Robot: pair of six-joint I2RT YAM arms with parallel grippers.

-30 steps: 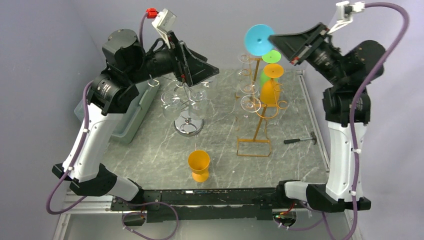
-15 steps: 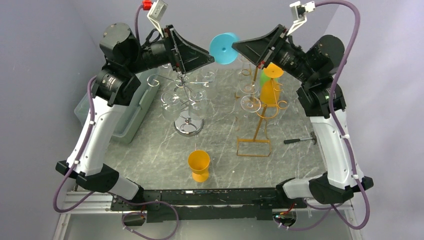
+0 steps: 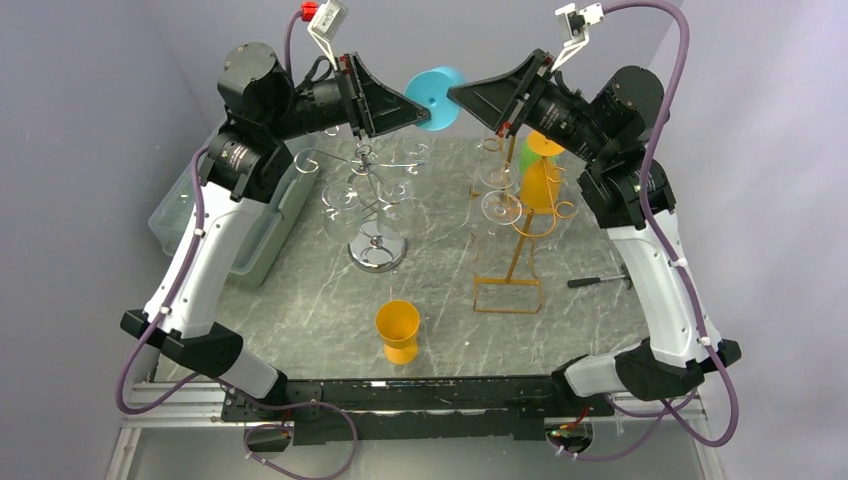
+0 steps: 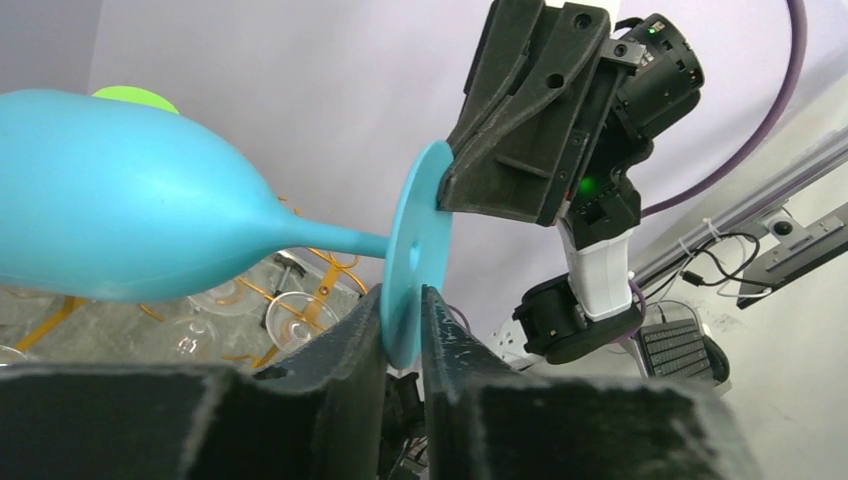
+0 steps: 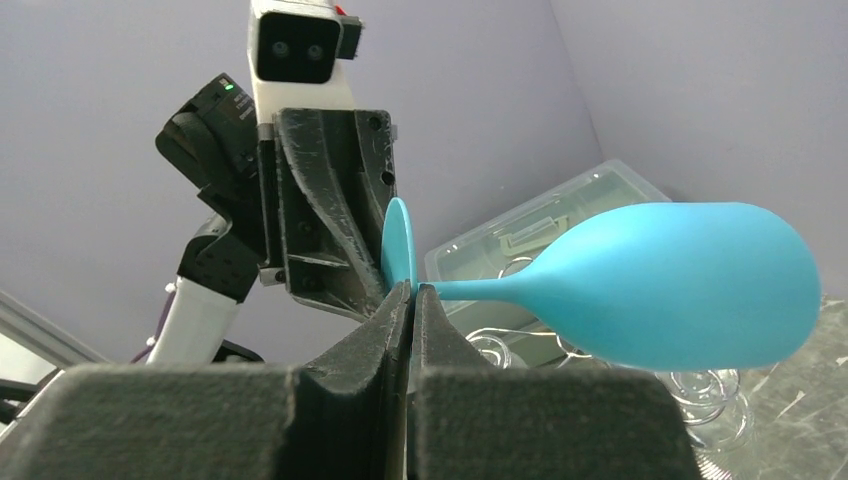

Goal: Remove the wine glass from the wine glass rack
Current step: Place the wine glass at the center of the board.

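Observation:
The blue wine glass (image 3: 432, 95) hangs sideways in the air between my two arms, left of and above the gold wine glass rack (image 3: 520, 225). My right gripper (image 5: 412, 288) is shut on the rim of its round foot (image 4: 415, 250), with the bowl (image 5: 680, 285) sticking out to the side. My left gripper (image 4: 402, 292) has its jaws pressed on the opposite edge of the same foot. In the top view the left gripper (image 3: 412, 105) and right gripper (image 3: 455, 95) meet tip to tip at the glass.
The gold rack still carries an orange glass (image 3: 540, 185), a green one and clear glasses. A chrome stand (image 3: 375, 250) holds more clear glasses. An orange cup (image 3: 398, 330) stands near the front, a small hammer (image 3: 600, 281) lies right, and a clear bin (image 3: 250, 230) sits left.
My right gripper carried the blue glass left, away from the gold rack. My left arm shifted slightly sideways to meet it and its jaws closed from wide open onto the foot.

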